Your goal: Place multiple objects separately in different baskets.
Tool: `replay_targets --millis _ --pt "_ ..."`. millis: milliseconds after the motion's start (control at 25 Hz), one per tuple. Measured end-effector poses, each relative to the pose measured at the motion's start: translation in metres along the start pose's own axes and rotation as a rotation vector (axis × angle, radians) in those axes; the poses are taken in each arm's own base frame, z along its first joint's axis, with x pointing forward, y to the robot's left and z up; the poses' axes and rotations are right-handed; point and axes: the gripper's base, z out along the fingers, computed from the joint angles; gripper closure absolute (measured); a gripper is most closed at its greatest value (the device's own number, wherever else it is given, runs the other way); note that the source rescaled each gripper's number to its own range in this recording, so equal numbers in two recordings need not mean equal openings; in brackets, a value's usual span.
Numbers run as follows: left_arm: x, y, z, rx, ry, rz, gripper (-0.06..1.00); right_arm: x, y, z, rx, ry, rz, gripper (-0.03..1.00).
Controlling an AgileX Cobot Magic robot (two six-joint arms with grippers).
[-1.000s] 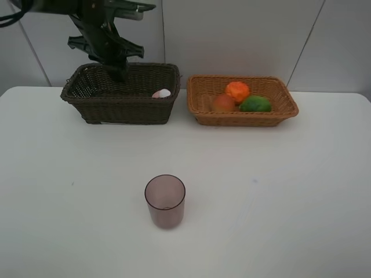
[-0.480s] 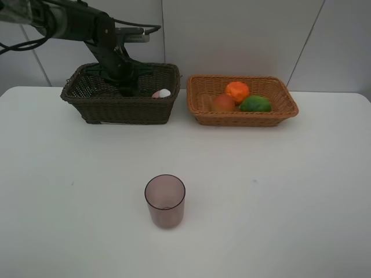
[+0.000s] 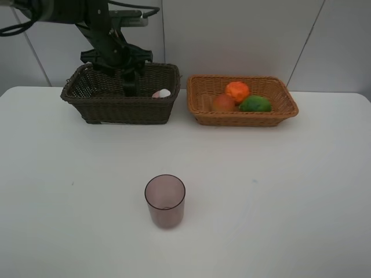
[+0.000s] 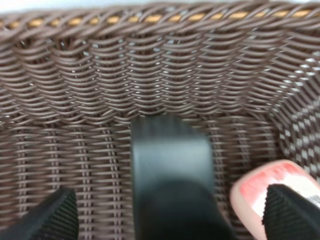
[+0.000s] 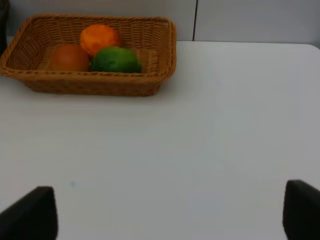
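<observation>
Left gripper (image 3: 130,87) hangs inside the dark brown basket (image 3: 93,110) at the back left of the table (image 3: 69,231), its jaws spread wide. In the left wrist view the two fingertips (image 4: 50,217) sit far apart, and between them lies the dark green bottle (image 4: 172,175), touching neither one. That reads as a release, since this basket seems to be the one for containers. Just beside the bottle, toward the basket's right end, lies the pink white-capped bottle (image 3: 162,93), sorted with its kind.

Near the front of the table, well apart from both baskets, the mauve cup (image 3: 165,200) stands upright and untouched; I judge it the last item left to move.

Further right, the tan basket (image 3: 243,119) holds the peach-like fruit (image 3: 224,102), the orange (image 3: 237,91) and the lime (image 3: 255,104), crowded together, so the fruit looks done.

Right gripper (image 5: 170,220) hovers over bare table with its jaws wide apart and nothing between them, apparently idle.
</observation>
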Motion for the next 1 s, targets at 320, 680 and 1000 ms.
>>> replay_targets --millis 320,680,1000 --pt "-0.003 -0.026 -0.055 0.017 0.075 0.111 -0.01 0.0 0.0 0.0 0.0 0.0 0.0 0.01" --pt "0.032 -0.077 -0.098 0.109 0.274 0.421 -0.04 0.0 0.0 0.0 0.0 0.0 0.0 0.01" --pt "0.083 -0.096 -0.114 0.174 0.413 0.723 -0.06 0.0 0.0 0.0 0.0 0.0 0.0 0.01"
